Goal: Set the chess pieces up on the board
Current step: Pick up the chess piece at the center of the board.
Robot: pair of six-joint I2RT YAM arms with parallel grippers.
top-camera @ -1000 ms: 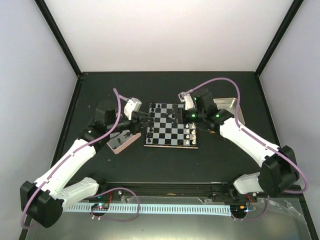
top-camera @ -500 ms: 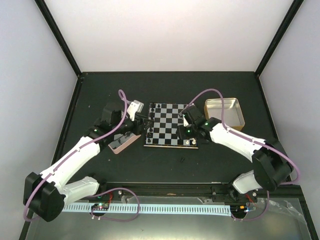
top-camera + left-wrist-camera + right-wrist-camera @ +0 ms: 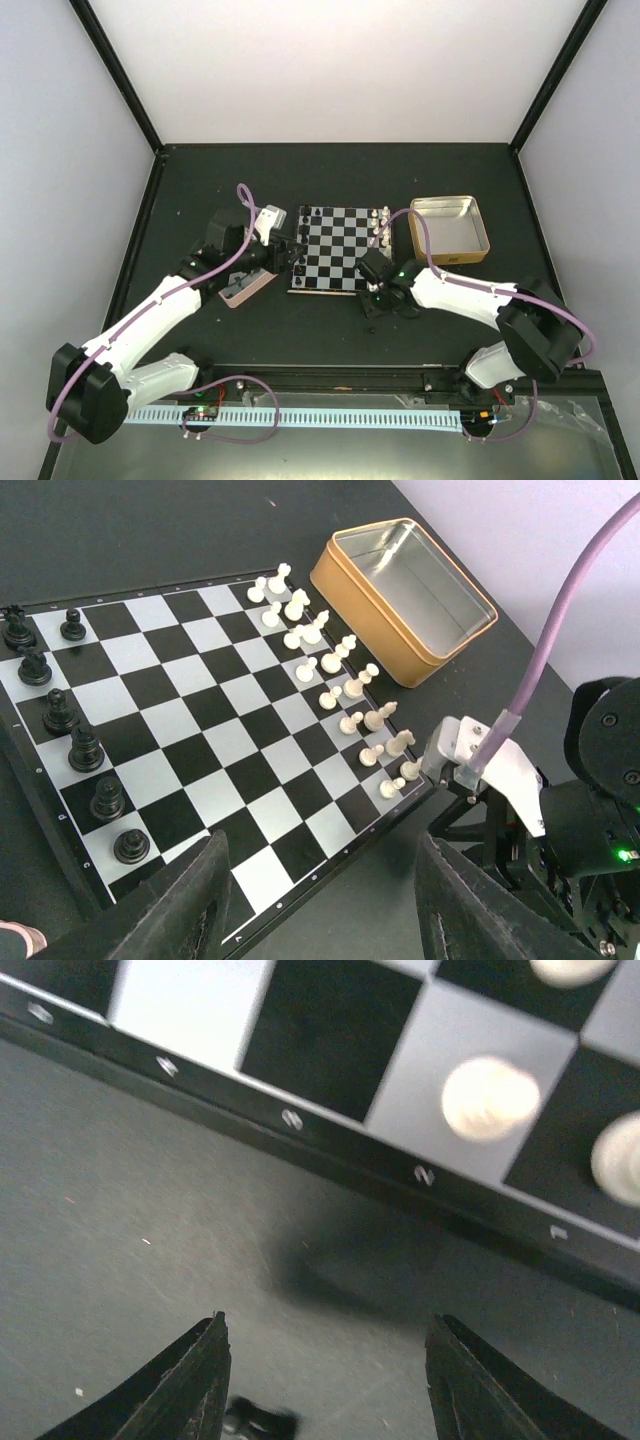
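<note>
The board (image 3: 340,250) lies mid-table, with several black chess pieces (image 3: 85,748) standing along its left edge and white pieces (image 3: 345,690) along its right edge. My left gripper (image 3: 291,252) hovers at the board's left side; in the left wrist view it (image 3: 320,900) is open and empty over the board's near corner. My right gripper (image 3: 372,300) is low over the table just off the board's near edge (image 3: 300,1120), open. A small black chess piece (image 3: 260,1422) lies on the table close to its left finger (image 3: 190,1380), also visible from above (image 3: 370,328).
A gold-rimmed tin (image 3: 448,228) stands open right of the board. A pink-rimmed tin (image 3: 248,285) sits left of it, under my left arm. The right arm's wrist (image 3: 560,810) is close to the board's near right corner.
My right gripper has come off the board's right side down to the table in front of it, closing partly and opening again. The left gripper has opened wider and shifted slightly.
</note>
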